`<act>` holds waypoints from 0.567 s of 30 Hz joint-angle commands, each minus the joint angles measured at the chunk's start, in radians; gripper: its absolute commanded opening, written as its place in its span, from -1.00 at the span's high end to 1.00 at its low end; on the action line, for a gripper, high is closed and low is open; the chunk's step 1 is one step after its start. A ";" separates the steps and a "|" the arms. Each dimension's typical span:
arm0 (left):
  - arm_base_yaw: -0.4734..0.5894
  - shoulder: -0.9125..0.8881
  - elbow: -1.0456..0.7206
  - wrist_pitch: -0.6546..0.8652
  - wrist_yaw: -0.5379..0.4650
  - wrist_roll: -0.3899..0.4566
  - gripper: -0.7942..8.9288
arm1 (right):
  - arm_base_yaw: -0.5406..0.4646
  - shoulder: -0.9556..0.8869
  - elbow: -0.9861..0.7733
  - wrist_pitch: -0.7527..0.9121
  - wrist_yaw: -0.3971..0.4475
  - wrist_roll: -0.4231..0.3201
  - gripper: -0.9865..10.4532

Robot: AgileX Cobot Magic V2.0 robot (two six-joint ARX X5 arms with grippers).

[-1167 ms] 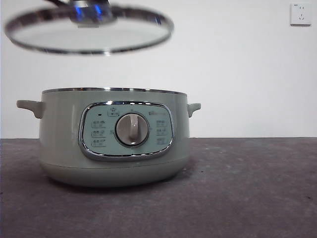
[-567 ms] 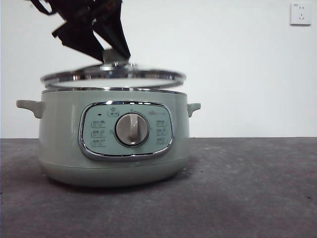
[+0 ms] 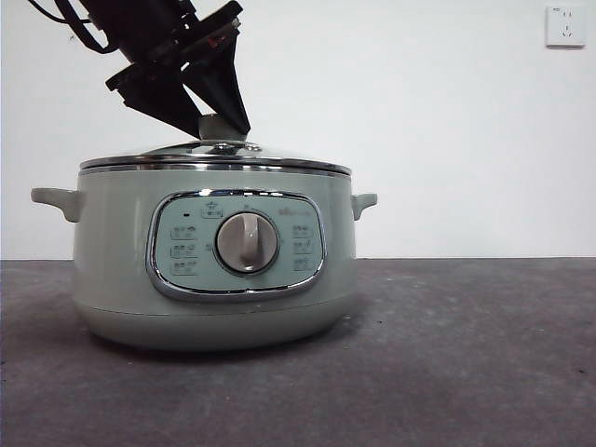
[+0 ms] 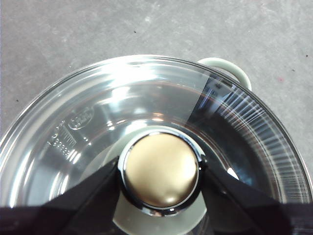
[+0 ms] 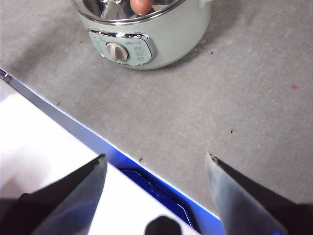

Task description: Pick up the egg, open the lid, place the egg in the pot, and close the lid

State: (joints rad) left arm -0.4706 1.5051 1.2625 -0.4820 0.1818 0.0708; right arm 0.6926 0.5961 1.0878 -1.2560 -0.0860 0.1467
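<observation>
The sage-green pot stands on the table with the glass lid resting on its rim. My left gripper comes down from the upper left and is shut on the lid's knob, one black jaw on each side. Through the glass in the right wrist view, the reddish-brown egg lies inside the pot. My right gripper is open and empty, well back from the pot above the table's front edge.
The grey table stretches out to the right of the pot. A white wall socket is on the back wall. A white surface with a blue-lit edge lies below my right gripper.
My left gripper has lowered the lid from high above the pot onto the pot's rim, where it now sits level.
</observation>
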 commanded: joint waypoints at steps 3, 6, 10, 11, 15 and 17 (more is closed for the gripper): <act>0.000 0.014 0.011 0.009 -0.027 -0.011 0.85 | 0.001 -0.001 -0.009 0.019 0.001 0.010 0.23; 0.000 0.016 0.011 -0.031 -0.042 -0.010 0.85 | 0.001 -0.001 -0.009 0.025 0.001 0.010 0.23; 0.000 0.016 0.011 -0.068 -0.055 -0.010 0.84 | 0.001 -0.001 -0.009 0.030 0.001 0.010 0.23; 0.000 0.016 0.011 -0.077 -0.055 -0.010 0.84 | 0.001 -0.001 -0.009 0.030 0.001 0.010 0.23; 0.000 0.016 0.011 -0.106 -0.051 -0.006 0.82 | 0.001 -0.001 -0.009 0.029 0.000 0.011 0.23; 0.000 0.016 0.011 -0.108 -0.051 -0.007 0.81 | 0.001 -0.001 -0.009 0.029 0.000 0.011 0.23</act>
State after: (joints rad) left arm -0.4744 1.5070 1.2858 -0.5457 0.1486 0.0704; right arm 0.6926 0.5961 1.0878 -1.2331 -0.0860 0.1467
